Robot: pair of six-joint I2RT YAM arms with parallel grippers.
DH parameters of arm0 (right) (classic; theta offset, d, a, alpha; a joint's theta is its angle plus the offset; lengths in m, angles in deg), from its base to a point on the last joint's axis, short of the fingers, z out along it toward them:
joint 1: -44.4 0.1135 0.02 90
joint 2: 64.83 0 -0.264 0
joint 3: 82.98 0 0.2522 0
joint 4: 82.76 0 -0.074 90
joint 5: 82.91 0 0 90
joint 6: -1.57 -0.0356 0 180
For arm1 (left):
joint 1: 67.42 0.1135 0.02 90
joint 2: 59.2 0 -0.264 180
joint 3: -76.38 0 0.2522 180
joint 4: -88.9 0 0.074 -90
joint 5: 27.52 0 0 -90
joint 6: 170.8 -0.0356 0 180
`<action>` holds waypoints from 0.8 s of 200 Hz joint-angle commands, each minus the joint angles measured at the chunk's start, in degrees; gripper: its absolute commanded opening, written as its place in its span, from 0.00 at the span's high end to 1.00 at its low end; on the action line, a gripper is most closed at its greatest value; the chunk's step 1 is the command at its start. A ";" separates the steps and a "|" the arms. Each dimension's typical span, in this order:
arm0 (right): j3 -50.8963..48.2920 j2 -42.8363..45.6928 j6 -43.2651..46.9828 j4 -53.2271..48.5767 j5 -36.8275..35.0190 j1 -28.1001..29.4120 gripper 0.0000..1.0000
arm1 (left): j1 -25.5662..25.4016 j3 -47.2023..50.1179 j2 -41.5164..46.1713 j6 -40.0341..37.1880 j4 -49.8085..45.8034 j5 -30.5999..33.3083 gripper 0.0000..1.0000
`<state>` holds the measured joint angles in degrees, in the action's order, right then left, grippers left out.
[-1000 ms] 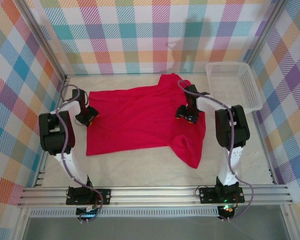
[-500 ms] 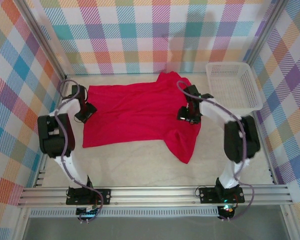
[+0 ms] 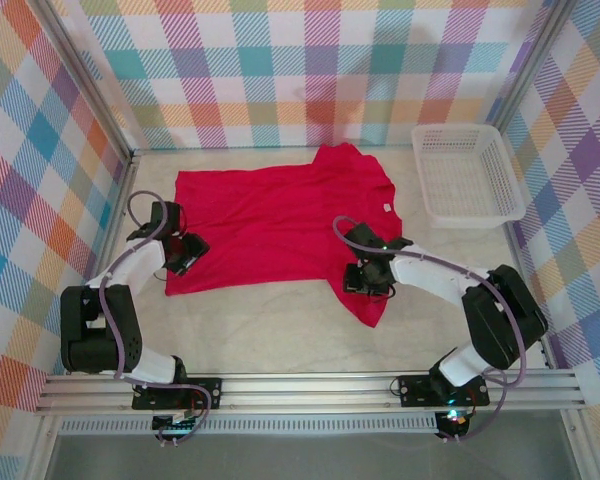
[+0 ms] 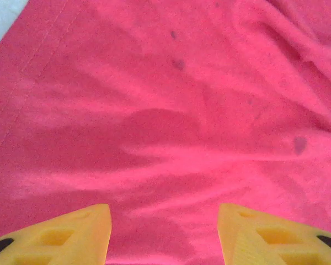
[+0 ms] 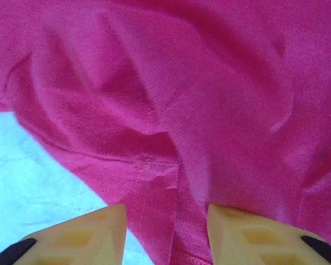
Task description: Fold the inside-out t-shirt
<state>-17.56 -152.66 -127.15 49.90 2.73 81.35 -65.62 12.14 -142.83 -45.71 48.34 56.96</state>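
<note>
The left arm [image 3: 130, 268] lay low beside the bench's [image 3: 280, 335] left edge, elbow folded near the near-left corner; the left pincer [image 3: 183, 252] pointed inward, its yellow fingers [image 4: 71, 232] parted. The right arm [image 3: 435, 272] stretched low from the right edge toward the middle, the right pincer [image 3: 366, 278] tipped down, fingers [image 5: 83, 232] apart

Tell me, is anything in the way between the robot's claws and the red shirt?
Nothing visible is. The left gripper hangs right over the red t-shirt at its left edge, the right gripper over its near sleeve. The white basket stands off to the far right, apart from the shirt.
</note>
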 commanded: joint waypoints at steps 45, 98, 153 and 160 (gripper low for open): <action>-2.59 -2.15 -8.28 7.40 -0.66 0.47 0.59 | 0.37 1.08 1.72 -0.16 1.23 -0.54 0.46; 0.72 4.65 -13.38 -3.15 -10.84 5.72 0.65 | 0.31 1.47 2.07 -0.16 1.58 -0.25 0.46; 2.43 -2.22 -10.87 1.27 -8.67 6.52 0.65 | 0.39 1.12 0.58 -0.53 1.95 -0.39 0.46; 3.03 -3.68 -10.68 0.96 -9.24 6.55 0.64 | 0.35 1.14 0.58 -0.60 1.89 -0.20 0.46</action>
<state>-16.58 -151.64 -138.56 50.93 -4.97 87.93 -65.62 12.77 -141.81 -45.73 49.89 56.99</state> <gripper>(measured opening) 0.350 0.543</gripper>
